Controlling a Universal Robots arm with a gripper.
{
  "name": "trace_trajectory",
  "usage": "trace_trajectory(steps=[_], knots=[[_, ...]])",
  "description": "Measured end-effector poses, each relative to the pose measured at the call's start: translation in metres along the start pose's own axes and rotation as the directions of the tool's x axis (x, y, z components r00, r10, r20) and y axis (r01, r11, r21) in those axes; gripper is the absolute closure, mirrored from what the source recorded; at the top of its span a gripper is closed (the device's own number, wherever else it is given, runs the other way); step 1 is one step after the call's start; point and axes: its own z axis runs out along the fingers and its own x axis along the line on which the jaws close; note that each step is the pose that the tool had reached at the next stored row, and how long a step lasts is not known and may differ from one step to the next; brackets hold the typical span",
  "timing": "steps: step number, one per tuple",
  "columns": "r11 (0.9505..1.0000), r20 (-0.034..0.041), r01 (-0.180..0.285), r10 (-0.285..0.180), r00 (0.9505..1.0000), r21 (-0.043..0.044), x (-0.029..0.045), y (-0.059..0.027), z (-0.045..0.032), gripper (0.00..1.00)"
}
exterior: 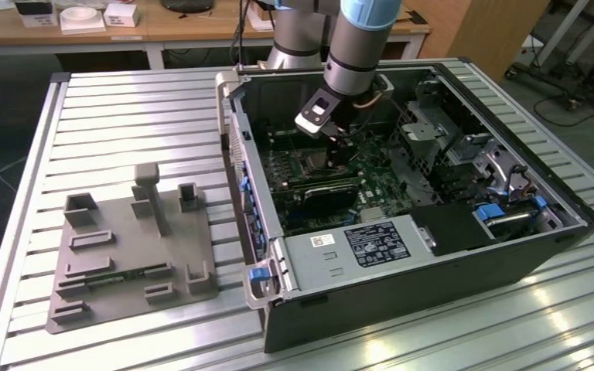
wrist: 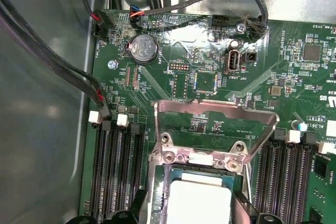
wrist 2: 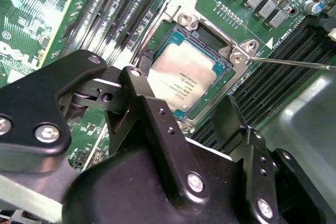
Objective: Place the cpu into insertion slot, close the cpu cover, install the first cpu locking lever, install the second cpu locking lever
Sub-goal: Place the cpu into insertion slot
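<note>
Currently: cpu [wrist 2: 184,74] seated in socket, likely light, stiff, fragile, best gripped by its edges; cpu cover [wrist: 210,107] raised; gripper [wrist 2: 181,90] hovering above, spread wide, empty.

A robotics lab: a slatted aluminium workbench [exterior: 121,100], an opened computer tower [exterior: 401,309], wooden desks [exterior: 173,31] behind.

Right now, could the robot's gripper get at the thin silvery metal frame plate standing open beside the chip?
Probably yes. The gripper hovers, fingers open, over the pale silvery square chip in its socket; the thin silvery frame plate stands raised at the socket's edge, nothing across it.
</note>
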Motion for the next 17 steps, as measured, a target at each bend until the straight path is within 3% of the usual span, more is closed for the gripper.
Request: trace_trajectory(steps=[8,10,12,17], knots=[[1.0,-0.0001,0.0,0.0,1.0,0.0002,0.0034,0.0003,0.0002,0.27],[1.0,-0.0026,0.0,0.0,1.0,0.0,0.0035,0.0002,0.0003,0.27],[1.0,-0.0102,0.001,-0.001,0.9999,-0.002,0.004,0.0006,0.001,0.27],[1.0,-0.0109,0.001,-0.001,0.9999,-0.0009,0.0035,0.0003,0.0004,0.27]])
